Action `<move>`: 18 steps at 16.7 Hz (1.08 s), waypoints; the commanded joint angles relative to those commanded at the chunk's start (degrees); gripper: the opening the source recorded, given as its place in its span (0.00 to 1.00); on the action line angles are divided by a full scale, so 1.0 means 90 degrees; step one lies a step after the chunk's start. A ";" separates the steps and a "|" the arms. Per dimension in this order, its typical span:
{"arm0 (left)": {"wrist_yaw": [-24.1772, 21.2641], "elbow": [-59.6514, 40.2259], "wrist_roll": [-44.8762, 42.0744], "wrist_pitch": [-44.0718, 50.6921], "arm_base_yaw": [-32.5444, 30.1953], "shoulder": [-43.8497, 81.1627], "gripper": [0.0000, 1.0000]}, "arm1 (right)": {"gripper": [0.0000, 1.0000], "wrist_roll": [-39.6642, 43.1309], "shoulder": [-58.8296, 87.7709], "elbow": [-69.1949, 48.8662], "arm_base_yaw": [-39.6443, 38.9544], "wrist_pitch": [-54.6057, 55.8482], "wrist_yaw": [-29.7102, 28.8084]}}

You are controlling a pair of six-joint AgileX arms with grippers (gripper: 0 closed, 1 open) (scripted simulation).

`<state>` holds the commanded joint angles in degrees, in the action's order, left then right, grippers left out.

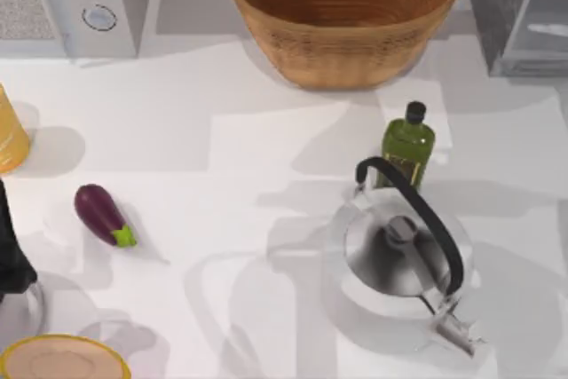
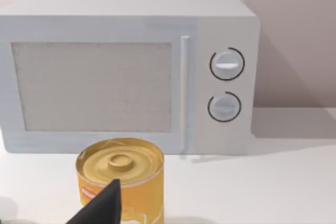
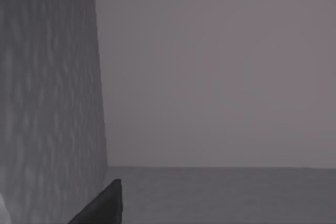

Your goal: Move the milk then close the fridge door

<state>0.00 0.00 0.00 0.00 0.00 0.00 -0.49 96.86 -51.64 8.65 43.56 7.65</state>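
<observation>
- The fridge [image 1: 510,6] stood at the far right corner of the table [image 1: 222,130] in the top view, a grey speckled box with a pale, smooth panel at its right side; I could not tell how far the door was open.
- In the right wrist view, a speckled grey wall [image 3: 50,103] stood beside a smooth, plain inner surface, and one dark finger [image 3: 105,205] of the right gripper showed at the edge; whether it was open or held something, I cannot tell.
- The left arm [image 1: 13,255] was at the left edge of the table. Its wrist view showed one dark finger [image 2: 102,208] just before a yellow can [image 2: 123,177] with a round lid; the gripper's opening I cannot tell.
- Behind the can stood a light grey microwave [image 2: 126,72] with two round knobs.
- A woven basket [image 1: 344,15], a green bottle [image 1: 406,150], a shiny metal kettle [image 1: 399,259] and a purple eggplant [image 1: 102,215] were on the white table.
</observation>
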 joint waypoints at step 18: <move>0.0000 0.0000 0.0000 0.0000 0.0000 0.0000 1.00 | 1.00 0.0045 -0.5558 0.2925 -0.0560 -0.2463 -0.0371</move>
<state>0.00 0.00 0.00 0.00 0.00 0.00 -0.09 46.84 -25.32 3.61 21.39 4.31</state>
